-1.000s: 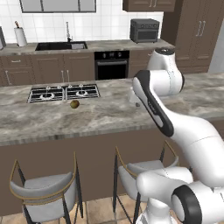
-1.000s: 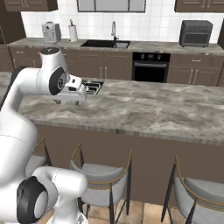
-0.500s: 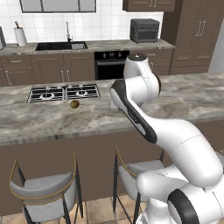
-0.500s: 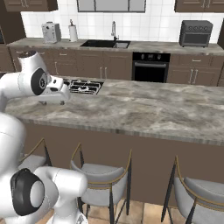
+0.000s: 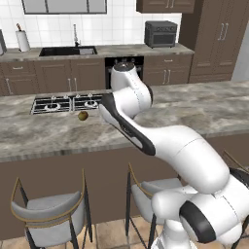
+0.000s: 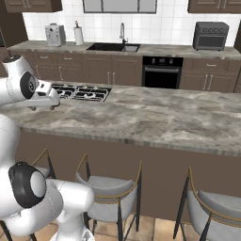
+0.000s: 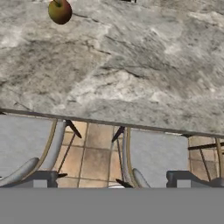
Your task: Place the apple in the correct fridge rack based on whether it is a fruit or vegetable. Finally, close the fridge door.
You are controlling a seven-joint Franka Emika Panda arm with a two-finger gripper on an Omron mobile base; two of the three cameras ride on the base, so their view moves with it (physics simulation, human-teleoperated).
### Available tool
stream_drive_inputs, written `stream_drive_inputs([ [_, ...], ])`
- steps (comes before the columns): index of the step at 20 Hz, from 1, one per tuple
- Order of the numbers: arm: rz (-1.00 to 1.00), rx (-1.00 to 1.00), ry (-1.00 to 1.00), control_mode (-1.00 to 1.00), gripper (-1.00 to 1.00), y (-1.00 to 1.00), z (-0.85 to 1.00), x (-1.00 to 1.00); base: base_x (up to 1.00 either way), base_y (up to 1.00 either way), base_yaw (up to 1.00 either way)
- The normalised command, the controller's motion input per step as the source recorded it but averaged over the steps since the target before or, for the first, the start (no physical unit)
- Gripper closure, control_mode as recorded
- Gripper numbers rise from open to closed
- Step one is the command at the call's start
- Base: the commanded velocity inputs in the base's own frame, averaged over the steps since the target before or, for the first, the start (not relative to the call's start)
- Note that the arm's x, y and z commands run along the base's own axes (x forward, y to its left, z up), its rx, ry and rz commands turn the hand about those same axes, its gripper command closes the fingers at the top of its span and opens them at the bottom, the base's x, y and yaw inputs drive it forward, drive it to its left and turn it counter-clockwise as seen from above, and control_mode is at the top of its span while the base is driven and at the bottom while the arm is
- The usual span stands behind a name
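The apple (image 5: 83,115) sits on the marble table (image 5: 44,131), toward its far edge, just in front of the cooktop (image 5: 68,102) and close to that cooktop's front rim. It is free, with nothing touching it. My claw (image 7: 112,177) hangs over the table's near edge: in my hand view I look down past that edge onto the two grey stools (image 7: 22,140) and the tiled floor below, and the apple (image 7: 60,11) sits at the upper left, well beyond my fingertips (image 7: 43,177). So the fruit lies ahead of me and off to one side, across the stone, well apart from my claw. My claw stands wide and holds nothing. I judge my next move is a reach inward from the near edge toward the far one, then a descent onto the apple.
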Motion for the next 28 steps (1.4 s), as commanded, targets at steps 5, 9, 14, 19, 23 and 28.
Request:
stream_drive_inputs([
  [5, 0.02, 0.00, 0.00, -1.00, -1.00, 0.41, -0.07, 0.45, 0.00, 0.00, 0.00],
  [9, 0.03, 0.00, 0.00, -1.00, -1.00, 0.36, -0.22, 0.56, 0.00, 0.00, 0.00],
  [14, 0.05, 0.00, 0.00, -1.00, -1.00, 0.21, -0.41, 0.52, 0.00, 0.00, 0.00],
  [19, 0.04, 0.00, -0.07, -1.00, -1.00, 0.06, -0.51, 0.34, 0.00, 0.00, 0.00],
  [23, 0.02, 0.00, -0.09, -1.00, -1.00, 0.08, -0.34, 0.28, 0.00, 0.00, 0.00],
  [28, 0.01, 0.01, -0.05, -1.00, -1.00, 0.08, -0.17, 0.34, 0.00, 0.00, 0.00],
])
